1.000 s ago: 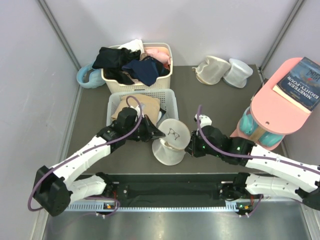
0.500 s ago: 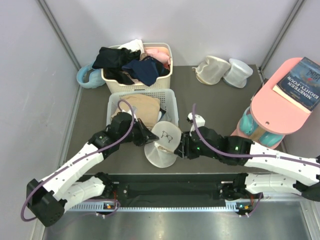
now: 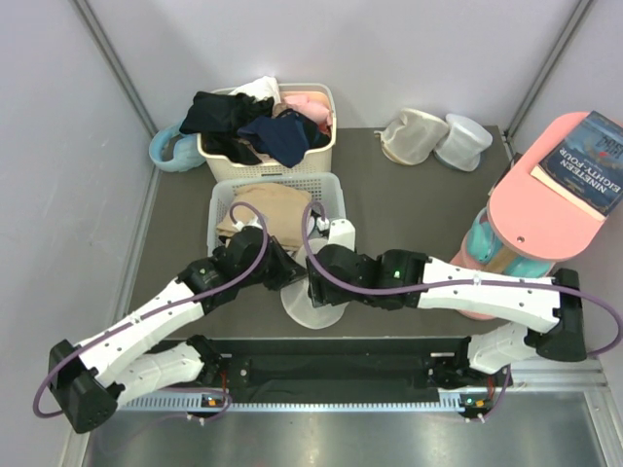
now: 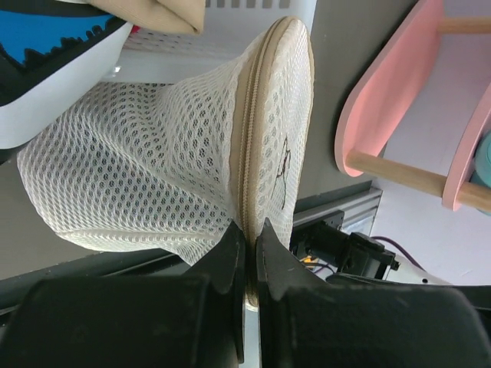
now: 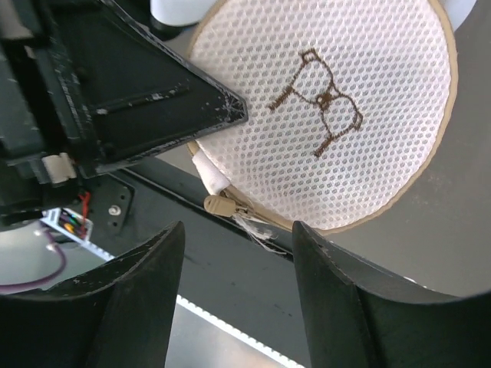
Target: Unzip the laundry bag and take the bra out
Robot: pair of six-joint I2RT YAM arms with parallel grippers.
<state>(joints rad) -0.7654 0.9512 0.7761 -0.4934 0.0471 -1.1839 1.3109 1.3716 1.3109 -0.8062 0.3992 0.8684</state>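
Laundry bag (image 3: 310, 309) pinched at its rim on a dark grey table (image 3: 419, 204), inside a pale-walled booth.
The bag stands near the table's front edge, its zip closed where it shows; the bra cannot be made out. The left tool (image 4: 249, 234) is clamped together on the bag's zip rim. The right tool (image 5: 238, 238) hangs over the bag's flat pictogram face with its fingers apart and nothing between them, the zip pull (image 5: 219, 204) just beyond. Just behind the bag is a white slatted basket (image 3: 331, 195) with tan cloth (image 3: 268, 206), farther behind it a cream basket (image 3: 321, 146) of dark clothes. Right of the bag stands a pink stand (image 3: 526, 204) bearing a book (image 3: 584, 161). Lilac-grey walls (image 3: 389, 58) enclose the table.
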